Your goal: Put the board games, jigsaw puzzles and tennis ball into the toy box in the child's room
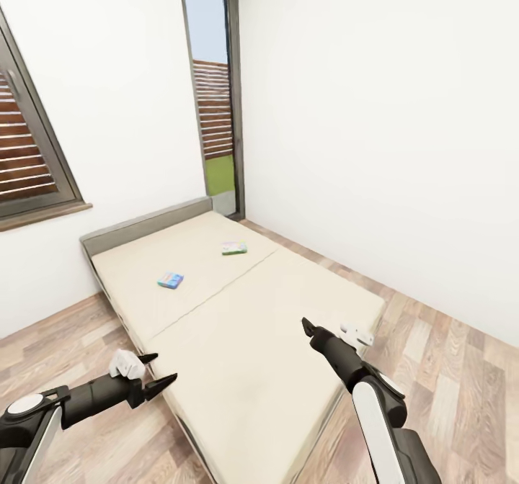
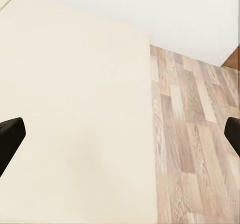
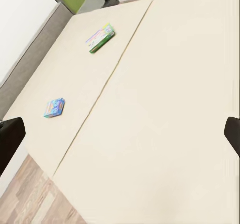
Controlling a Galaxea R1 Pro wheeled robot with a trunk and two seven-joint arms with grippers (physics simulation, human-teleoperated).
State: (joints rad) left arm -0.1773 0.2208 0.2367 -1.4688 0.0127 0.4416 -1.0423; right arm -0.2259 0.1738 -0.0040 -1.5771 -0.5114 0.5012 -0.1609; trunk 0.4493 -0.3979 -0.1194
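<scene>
Two board games lie on the beige bed (image 1: 245, 340) near its headboard: a small blue box (image 1: 171, 279) (image 3: 54, 107) and a pale colourful box (image 1: 234, 248) (image 3: 100, 38). My left gripper (image 1: 164, 369) (image 2: 120, 134) hangs open over the bed's near left edge, with mattress and floor between its fingers. Over the near right part of the mattress, my right gripper (image 1: 317, 333) (image 3: 120, 134) is open and points toward both boxes, well short of them. The table, toy box, jigsaw puzzles and tennis ball are out of view.
A grey headboard (image 1: 144, 225) backs onto the white wall. There is a dark-framed window (image 1: 32, 160) at the left and a tall window (image 1: 216, 95) in the far corner. Wood-plank floor (image 1: 447, 369) runs along the bed's right side and at its near left.
</scene>
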